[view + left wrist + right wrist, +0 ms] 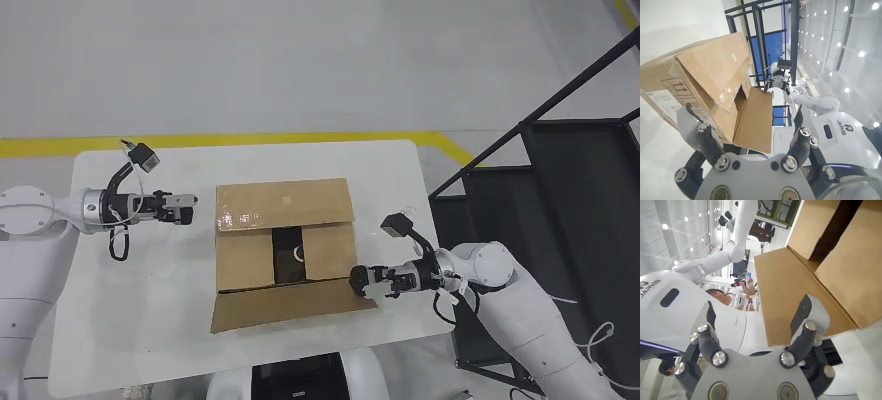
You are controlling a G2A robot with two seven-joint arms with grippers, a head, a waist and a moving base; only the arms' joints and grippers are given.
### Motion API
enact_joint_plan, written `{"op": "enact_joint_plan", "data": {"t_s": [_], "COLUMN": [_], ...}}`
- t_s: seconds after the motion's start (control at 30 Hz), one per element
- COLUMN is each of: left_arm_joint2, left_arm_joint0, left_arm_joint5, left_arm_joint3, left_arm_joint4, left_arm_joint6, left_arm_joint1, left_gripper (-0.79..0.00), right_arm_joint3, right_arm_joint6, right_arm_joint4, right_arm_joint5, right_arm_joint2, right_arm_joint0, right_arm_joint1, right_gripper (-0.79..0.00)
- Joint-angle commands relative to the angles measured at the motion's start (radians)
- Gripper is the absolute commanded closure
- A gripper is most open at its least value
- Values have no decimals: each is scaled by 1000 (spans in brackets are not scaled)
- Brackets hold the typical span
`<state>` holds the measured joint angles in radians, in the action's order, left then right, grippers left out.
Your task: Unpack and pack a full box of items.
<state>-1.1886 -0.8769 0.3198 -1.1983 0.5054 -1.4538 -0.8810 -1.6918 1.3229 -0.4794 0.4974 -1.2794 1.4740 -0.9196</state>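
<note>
A brown cardboard box (285,205) stands mid-table with its top flaps partly spread. A dark item (291,255) shows through the gap between them. The near flap (290,305) hangs outward toward the table's front edge. My right gripper (358,280) is open at that flap's right corner, and the flap (783,285) edge lies between its fingers (806,309). My left gripper (188,210) is open a short way off the box's left side, holding nothing. From the left wrist, the box (711,72) lies beyond my open left gripper (743,117), with the right gripper (775,86) at the flap's far corner.
The white table (140,300) has bare room left of the box and a narrower strip to its right. A black metal frame (560,200) stands off the table's right side. A yellow floor line (60,146) runs behind the table.
</note>
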Motion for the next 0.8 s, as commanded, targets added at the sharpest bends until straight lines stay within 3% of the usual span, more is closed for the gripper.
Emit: {"op": "enact_joint_plan", "data": {"t_s": [0.0,0.3,0.77], "left_arm_joint2": [4,1,27], "left_arm_joint0": [-1,6,30], "left_arm_joint5": [1,4,-1], "left_arm_joint3": [1,24,36], "left_arm_joint4": [1,2,0], "left_arm_joint6": [-2,-15,-26], "left_arm_joint1": [-1,0,-8], "left_gripper": [-785,-785,-785], "right_arm_joint3": [6,54,92], "right_arm_joint6": [-6,-50,-242], "right_arm_joint4": [30,105,240], "right_arm_joint5": [6,50,95], "right_arm_joint2": [26,112,104], "right_arm_joint0": [7,14,97], "right_arm_joint1": [3,7,12], "right_gripper": [-785,-785,-785]}}
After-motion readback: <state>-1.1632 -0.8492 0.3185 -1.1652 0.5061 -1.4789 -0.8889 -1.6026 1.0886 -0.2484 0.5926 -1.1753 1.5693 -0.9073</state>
